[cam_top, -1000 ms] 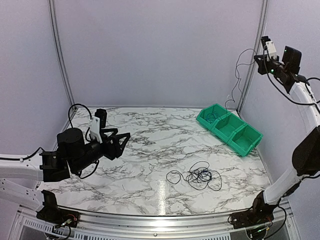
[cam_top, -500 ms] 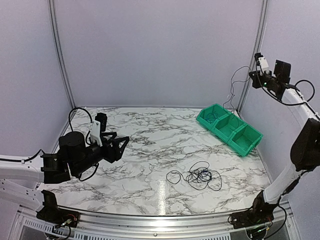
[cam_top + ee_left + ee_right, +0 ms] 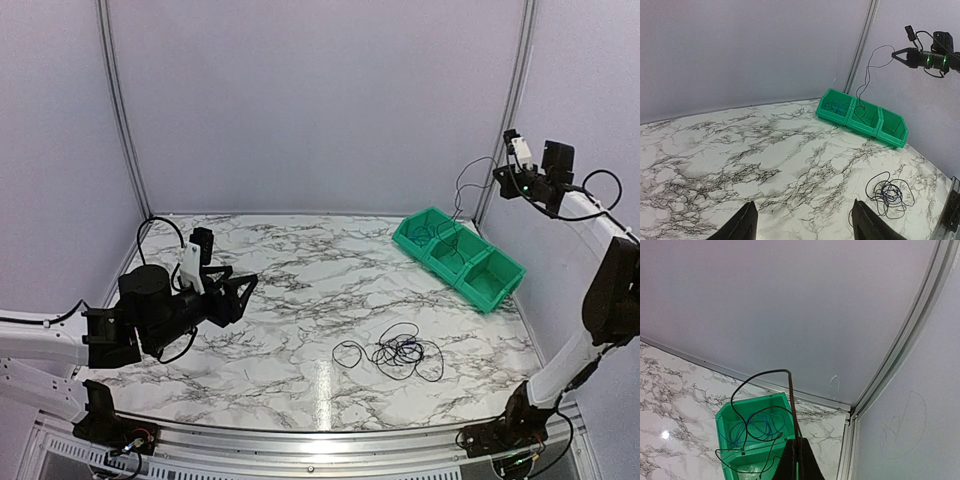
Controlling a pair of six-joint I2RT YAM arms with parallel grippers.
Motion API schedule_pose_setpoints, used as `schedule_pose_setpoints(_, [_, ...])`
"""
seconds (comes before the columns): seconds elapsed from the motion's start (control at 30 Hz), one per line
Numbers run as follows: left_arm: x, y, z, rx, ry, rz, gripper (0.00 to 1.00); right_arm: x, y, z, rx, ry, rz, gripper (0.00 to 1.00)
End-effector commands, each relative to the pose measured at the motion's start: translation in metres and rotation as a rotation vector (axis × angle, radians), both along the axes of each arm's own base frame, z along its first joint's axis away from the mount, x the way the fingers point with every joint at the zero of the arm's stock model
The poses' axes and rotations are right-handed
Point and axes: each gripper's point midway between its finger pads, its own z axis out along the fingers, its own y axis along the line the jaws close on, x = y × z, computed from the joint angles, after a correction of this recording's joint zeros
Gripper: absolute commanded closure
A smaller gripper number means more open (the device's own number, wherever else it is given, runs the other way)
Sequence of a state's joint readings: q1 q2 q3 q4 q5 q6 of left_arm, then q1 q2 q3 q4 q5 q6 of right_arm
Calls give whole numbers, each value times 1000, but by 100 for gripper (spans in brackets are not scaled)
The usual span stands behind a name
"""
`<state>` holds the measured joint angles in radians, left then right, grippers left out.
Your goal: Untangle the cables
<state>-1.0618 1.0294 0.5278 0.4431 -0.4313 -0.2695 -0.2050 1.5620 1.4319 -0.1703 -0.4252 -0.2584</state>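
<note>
You have bright, even light with only faint shadows. A white glare streak sits on the counter (image 3: 290, 300) right of the left jaws; focus is sharp throughout.

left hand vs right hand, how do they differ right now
The left hand is open and empty; the right hand is shut on a thin black cable. The left hand hangs low over the left side of the table; the right hand sits high near the green bins. Both are clear of the tangle lying there.
</note>
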Motion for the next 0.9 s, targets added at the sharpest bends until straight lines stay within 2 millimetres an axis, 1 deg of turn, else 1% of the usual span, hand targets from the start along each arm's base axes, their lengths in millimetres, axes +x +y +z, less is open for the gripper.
schedule_pose_setpoints(0.0, [1, 4, 2, -19, -9, 16, 32, -6, -13, -1, 7, -14, -30, 100])
schedule_pose_setpoints(0.17, [0, 7, 0, -18, -8, 21, 32, -7, -21, -29, 7, 33, -49, 100])
schedule_pose_setpoints(0.23, [0, 7, -1, -17, -6, 22, 32, -8, -26, -35, 10, 46, -59, 100])
schedule_pose_setpoints(0.43, [1, 7, -4, -11, -3, 25, 32, -13, -47, -46, 24, 73, -93, 100])
schedule_pose_setpoints(0.6, [2, 7, -7, -1, 0, 29, 32, -17, -61, -61, 15, 112, -117, 100])
schedule_pose_setpoints(0.67, [2, 6, -8, 3, 2, 27, 32, -16, -62, -68, 12, 130, -113, 100])
schedule_pose_setpoints(0.73, [2, 6, -10, 5, 7, 27, 32, -14, -59, -76, 22, 153, -92, 100])
schedule_pose_setpoints(0.87, [2, 4, -12, 6, 13, 25, 32, -8, -53, -104, 73, 244, -43, 100])
